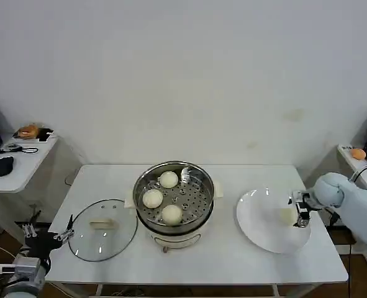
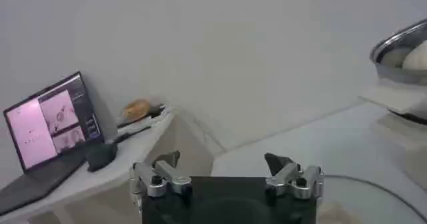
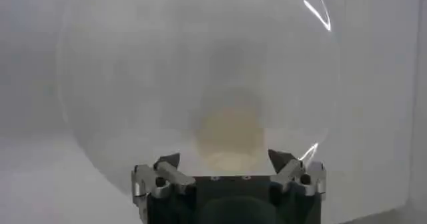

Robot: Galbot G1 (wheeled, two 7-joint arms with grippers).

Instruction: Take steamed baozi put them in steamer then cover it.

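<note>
A: Where do the steamed baozi stand?

B: Three sit in the steamer (image 1: 174,200) at the middle of the surface (image 1: 202,261). The fourth baozi (image 1: 287,215) is on the white plate (image 1: 258,217) to the robot's right, and the right gripper (image 1: 301,211) is right at it, jaws spread wide with the bun just ahead of them and not yet pinched.

A: How should it be taken?

B: I'd judge it light and soft, with a smooth skin that dents easily. Close across its widest part, low on the sides, with gentle force; squeezing near the top would likely squash it or let it slip out.

A: And the cover?

B: The glass lid (image 1: 102,230) lies flat beside the steamer on the robot's left. It's stiff, breakable and probably slick, so its pale bar handle (image 1: 101,224) is the place to hold. The left gripper (image 1: 46,234) waits near the lid's edge, jaws wide apart and empty.
</note>
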